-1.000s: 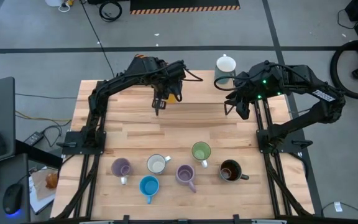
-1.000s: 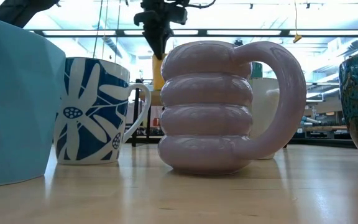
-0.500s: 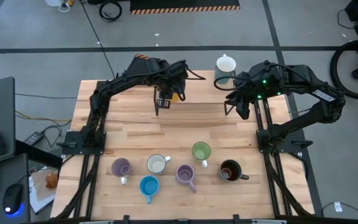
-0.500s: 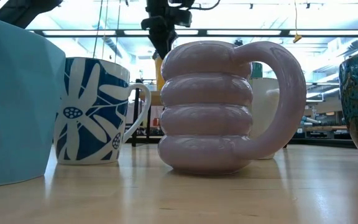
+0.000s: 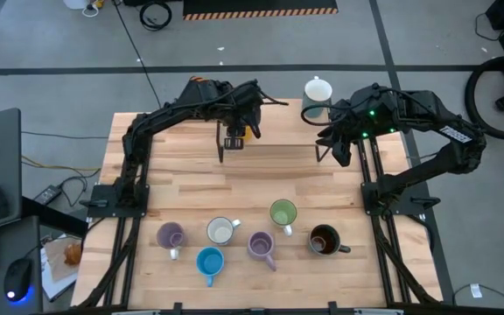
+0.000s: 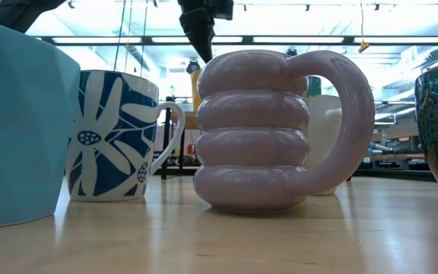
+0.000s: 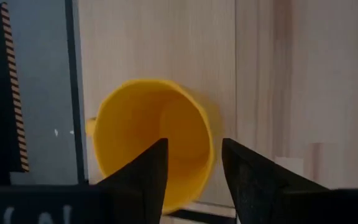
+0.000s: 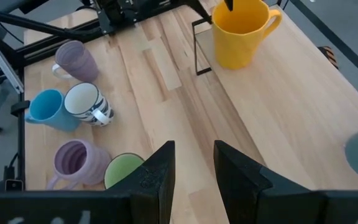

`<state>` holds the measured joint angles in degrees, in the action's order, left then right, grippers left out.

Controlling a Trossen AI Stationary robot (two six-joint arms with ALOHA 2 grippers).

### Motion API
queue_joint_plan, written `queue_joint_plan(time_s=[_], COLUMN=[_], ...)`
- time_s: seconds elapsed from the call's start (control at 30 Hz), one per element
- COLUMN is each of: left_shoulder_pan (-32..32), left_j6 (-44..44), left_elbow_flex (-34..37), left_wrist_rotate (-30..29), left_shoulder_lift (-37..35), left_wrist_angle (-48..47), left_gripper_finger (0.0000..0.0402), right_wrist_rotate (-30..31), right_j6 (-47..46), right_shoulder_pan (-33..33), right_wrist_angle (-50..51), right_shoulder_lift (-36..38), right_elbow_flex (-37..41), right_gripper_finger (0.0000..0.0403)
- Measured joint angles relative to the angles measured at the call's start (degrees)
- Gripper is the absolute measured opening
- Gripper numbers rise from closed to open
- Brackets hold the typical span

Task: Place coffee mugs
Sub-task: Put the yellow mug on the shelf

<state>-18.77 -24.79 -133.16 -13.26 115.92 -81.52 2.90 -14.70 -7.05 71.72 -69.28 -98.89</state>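
High view: the left gripper [image 5: 234, 140] hangs with fingers apart over the yellow mug [image 5: 252, 131] standing near the table's [image 5: 278, 179] far edge. The right gripper [image 5: 335, 150], empty and part open, waits near a grey-teal mug [image 5: 318, 91] at the far edge. Six mugs [image 5: 252, 238] cluster along the near side.

I see lots of bare table [image 5: 287, 179] in the middle to move through. Six mugs [image 5: 248, 236] crowd the near edge. A yellow mug [image 8: 240, 34] blocks the far edge.
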Motion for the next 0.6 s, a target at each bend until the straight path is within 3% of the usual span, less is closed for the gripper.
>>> queue_joint_plan(time_s=[0.1, 0.33, 0.6], left_shoulder_pan=[-0.08, -1.7, 1.08], left_j6=[4.89, 16.91, 23.4], left_elbow_flex=[0.0, 0.52, 0.52], left_wrist_rotate=[2.4, 17.84, 19.51], left_shoulder_lift=[-3.16, -10.63, -13.82], left_wrist_angle=[1.42, 9.8, 14.96], left_gripper_finger=[0.0164, 0.0151, 0.0141], right_wrist_rotate=[-0.17, -5.85, -10.75], right_j6=[1.12, 9.7, 17.99], right_shoulder_pan=[-0.34, -2.5, -3.98], right_wrist_angle=[-0.19, -4.76, -7.43], right_shoulder_lift=[-0.08, -4.84, -10.02], right_elbow_flex=[0.0, 0.0, 0.02], right_gripper_finger=[0.0117, 0.0117, 0.0116])
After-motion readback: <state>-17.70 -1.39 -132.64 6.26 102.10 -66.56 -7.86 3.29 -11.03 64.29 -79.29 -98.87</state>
